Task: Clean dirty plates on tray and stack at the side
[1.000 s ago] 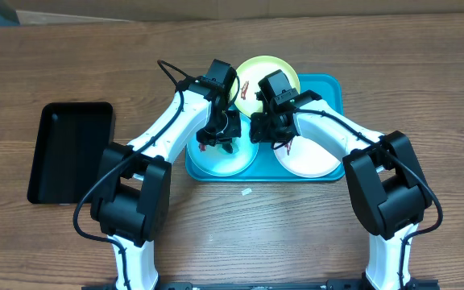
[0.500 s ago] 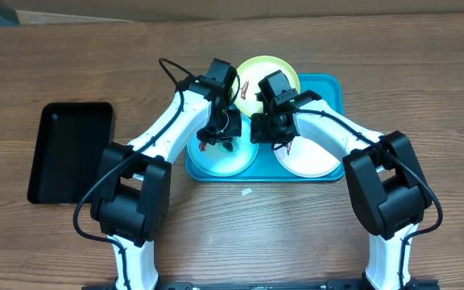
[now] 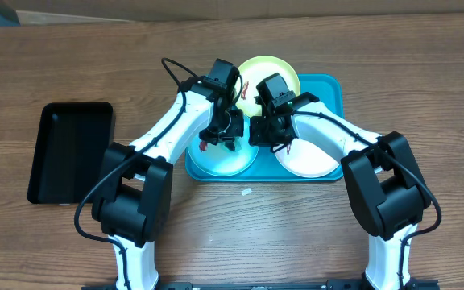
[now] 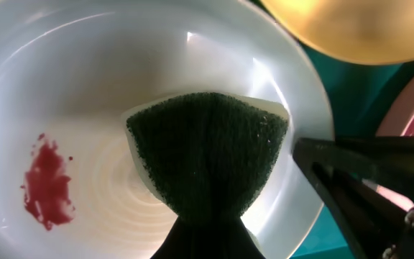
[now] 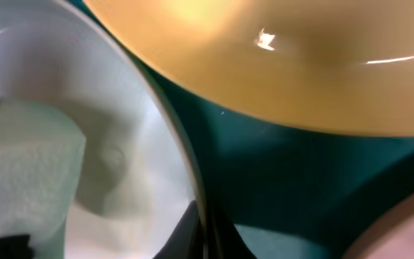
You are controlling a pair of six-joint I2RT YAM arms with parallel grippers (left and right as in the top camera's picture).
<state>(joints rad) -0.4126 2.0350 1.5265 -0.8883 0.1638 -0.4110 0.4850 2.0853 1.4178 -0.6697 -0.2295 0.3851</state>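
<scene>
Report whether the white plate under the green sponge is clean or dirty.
Dirty: a red smear lies on the left side of the plate, apart from the sponge over its middle.

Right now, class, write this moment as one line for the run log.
phase: scrubbing | left gripper: shut on sponge over white plate | right gripper: pinching its rim | smear: present

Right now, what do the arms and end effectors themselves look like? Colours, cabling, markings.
The left arm and right arm match: white tubular links, bulky black joint housings. A thin black cable loops loose off the left arm's upper link. The left end effector and right end effector are black, with narrow tapered fingers. No markings legible.
</scene>
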